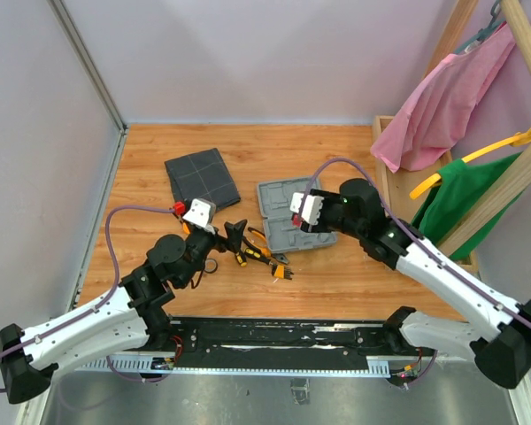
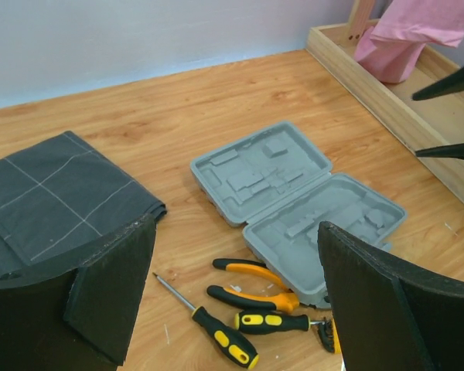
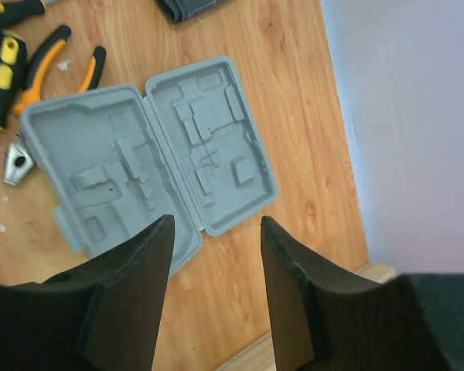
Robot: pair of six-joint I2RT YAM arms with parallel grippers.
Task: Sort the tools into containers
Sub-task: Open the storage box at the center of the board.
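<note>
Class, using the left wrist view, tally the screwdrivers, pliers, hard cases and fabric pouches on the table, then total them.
Screwdrivers: 2
Pliers: 1
Grey hard case: 1
Dark fabric pouch: 1
Total: 5

The grey case [image 2: 298,193] lies open flat (moulded insides up); pliers [image 2: 251,296] and two screwdrivers [image 2: 224,340] lie beside it, dark pouch [image 2: 62,193] apart.
</note>
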